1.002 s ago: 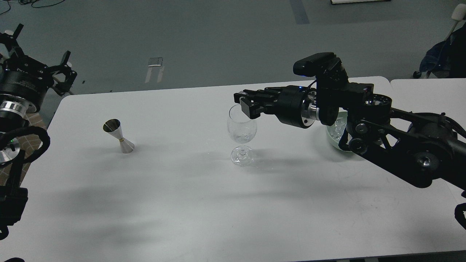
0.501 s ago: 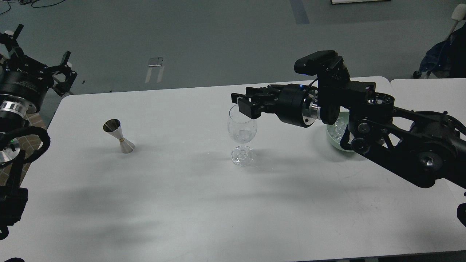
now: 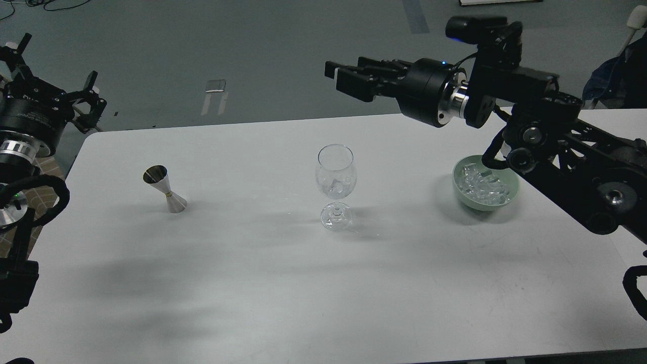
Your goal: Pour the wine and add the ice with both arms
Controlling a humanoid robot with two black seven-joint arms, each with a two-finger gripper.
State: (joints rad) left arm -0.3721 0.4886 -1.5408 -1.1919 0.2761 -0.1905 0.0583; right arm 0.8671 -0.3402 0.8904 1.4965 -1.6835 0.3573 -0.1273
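A clear wine glass [image 3: 336, 174] stands upright mid-table with a few ice cubes [image 3: 334, 188] in the bottom of its bowl. I cannot make out any wine in it. A pale green bowl [image 3: 462, 194] at the right holds several ice cubes [image 3: 484, 184]. A steel jigger [image 3: 166, 189] stands at the left. My right gripper [image 3: 348, 76] is high above and behind the glass, fingers apart and empty. My left gripper [image 3: 60, 91] hangs off the table's far left corner, prongs spread and empty.
The white table [image 3: 252, 283] ends at a front edge low in view and a far edge behind the glass. My right arm [image 3: 566, 156] reaches over the table's right end, just behind the bowl. A second table edge [image 3: 621, 116] adjoins at the right.
My right gripper has risen from the glass rim to well above it, and the arm has lifted off the bowl, now fully in view. The left arm has not moved.
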